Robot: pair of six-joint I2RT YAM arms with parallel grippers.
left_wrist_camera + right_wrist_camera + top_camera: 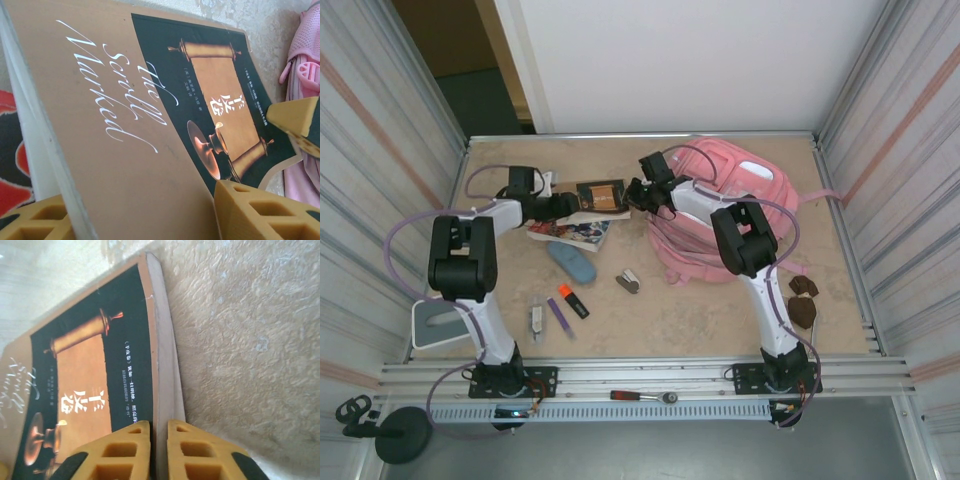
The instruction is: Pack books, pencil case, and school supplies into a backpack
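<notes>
Ribbed metal panels wall a beige surface (700, 310). The brown book (601, 192) sits far of centre, between the two arms. The right end effector (159, 427) is clamped narrow on its right edge. The left end effector (140, 200) straddles its left corner, fingers apart; whether it presses I cannot tell. The step in hand looks like a handover toward the backpack (730, 200), just to the right. Next, I judge, the left must let go, and the book must meet the bag's opening edge-first.

The beige table (700, 325) carried a pink backpack (770, 190) at the back right, a colourful book (582, 235), a slate-blue pencil case (572, 262), an orange-and-black highlighter (573, 301), a purple pen (559, 316) and a small grey-brown clip (628, 282).
</notes>
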